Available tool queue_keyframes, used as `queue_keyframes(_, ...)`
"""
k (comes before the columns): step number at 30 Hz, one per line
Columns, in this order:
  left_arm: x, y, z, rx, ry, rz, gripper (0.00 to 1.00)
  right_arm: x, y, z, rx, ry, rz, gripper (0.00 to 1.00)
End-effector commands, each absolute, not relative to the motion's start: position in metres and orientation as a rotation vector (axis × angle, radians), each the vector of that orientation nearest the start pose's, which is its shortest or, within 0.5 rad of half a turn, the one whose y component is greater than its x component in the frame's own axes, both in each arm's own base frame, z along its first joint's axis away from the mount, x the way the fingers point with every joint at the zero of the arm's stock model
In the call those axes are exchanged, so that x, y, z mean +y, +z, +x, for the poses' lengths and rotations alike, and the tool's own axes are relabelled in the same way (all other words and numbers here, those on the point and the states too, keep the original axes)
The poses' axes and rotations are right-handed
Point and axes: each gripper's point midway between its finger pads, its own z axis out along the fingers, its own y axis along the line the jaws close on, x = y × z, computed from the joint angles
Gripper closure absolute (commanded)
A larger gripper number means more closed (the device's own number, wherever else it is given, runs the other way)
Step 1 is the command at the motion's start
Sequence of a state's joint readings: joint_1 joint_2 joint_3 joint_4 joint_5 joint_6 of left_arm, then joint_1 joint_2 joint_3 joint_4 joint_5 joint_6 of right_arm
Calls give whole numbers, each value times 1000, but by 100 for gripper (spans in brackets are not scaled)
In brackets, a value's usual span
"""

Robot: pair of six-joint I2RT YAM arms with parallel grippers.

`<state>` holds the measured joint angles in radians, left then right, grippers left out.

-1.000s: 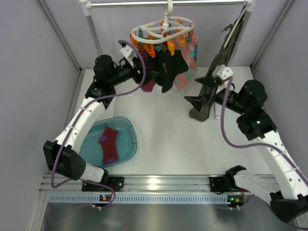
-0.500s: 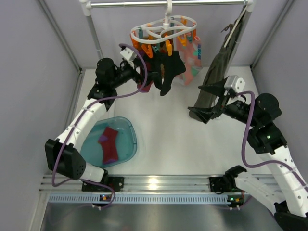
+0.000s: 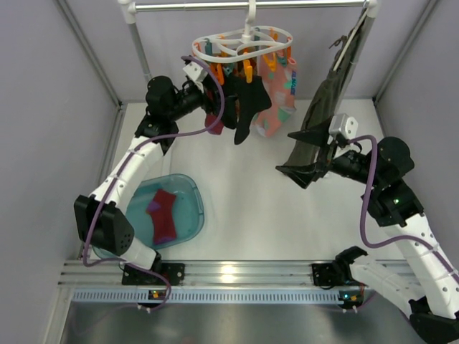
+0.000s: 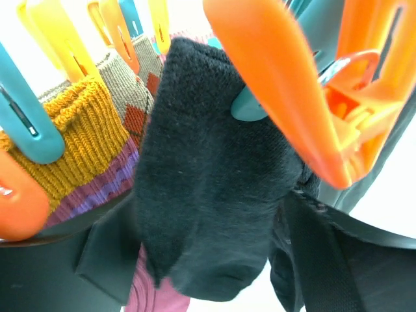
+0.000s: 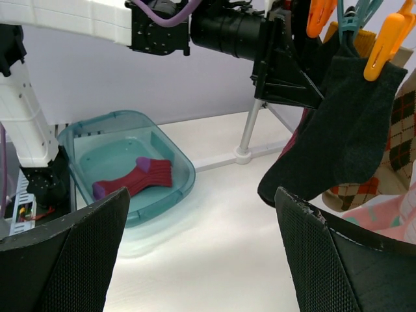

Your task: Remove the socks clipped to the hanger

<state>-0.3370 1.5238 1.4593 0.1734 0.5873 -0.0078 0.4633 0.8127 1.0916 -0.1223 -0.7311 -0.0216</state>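
Observation:
The white hanger (image 3: pixel 242 44) with orange and teal clips hangs from the top rail. Clipped to it are a black sock (image 3: pixel 246 107), a pink patterned sock (image 3: pixel 276 100) and a maroon one (image 3: pixel 211 123). My left gripper (image 3: pixel 219 100) is open at the rack's left side, and the black sock (image 4: pixel 214 195) hangs between its fingers (image 4: pixel 58 260) under an orange clip (image 4: pixel 279 84). A mustard and purple sock (image 4: pixel 84 130) is beside it. My right gripper (image 3: pixel 297 154) is open and holds nothing, right of the socks, looking at the black sock (image 5: pixel 344 136).
A teal bin (image 3: pixel 197 195) at the front left holds a red sock (image 3: pixel 163 215); it also shows in the right wrist view as the bin (image 5: pixel 175 195). A long olive garment (image 3: pixel 326 100) hangs on a slim hanger just behind my right gripper. Grey walls close in both sides.
My left gripper has pushed in among the clipped socks. My right arm shifted a little toward the front. The hanger has barely moved.

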Motion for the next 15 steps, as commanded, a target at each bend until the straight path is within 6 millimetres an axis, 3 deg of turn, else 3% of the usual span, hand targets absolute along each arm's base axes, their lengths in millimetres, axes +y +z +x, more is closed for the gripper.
queue_keyframes(1, -253, 440, 417, 1195, -680, 764, 20, 231, 435, 172, 1096, 910, -984, 11)
queue_keyframes(3, -254, 439, 415, 1196, -695, 768, 35, 232, 434, 171, 1089, 917, -994, 11)
queue_keyframes(4, -254, 441, 411, 1189, -699, 765, 57, 232, 434, 170, 1086, 918, -994, 11)
queue_keyframes(6, -253, 429, 408, 1227, -724, 736, 70, 232, 434, 170, 1083, 922, -990, 12)
queue_keyframes(7, -248, 435, 401, 1216, -712, 714, 77, 233, 434, 171, 1079, 922, -989, 12)
queue_keyframes(9, -241, 436, 401, 1231, -647, 622, 84, 234, 435, 170, 1095, 949, -972, 12)
queue_keyframes(10, -240, 435, 392, 1234, -633, 600, 88, 234, 436, 170, 1099, 954, -966, 12)
queue_keyframes(11, -249, 433, 382, 1234, -641, 600, 98, 233, 440, 170, 1097, 948, -952, 12)
queue_keyframes(13, -244, 436, 376, 1254, -614, 502, 100, 231, 446, 170, 1099, 943, -920, 13)
queue_keyframes(15, -257, 438, 361, 1253, -634, 482, 100, 225, 457, 172, 1112, 936, -853, 13)
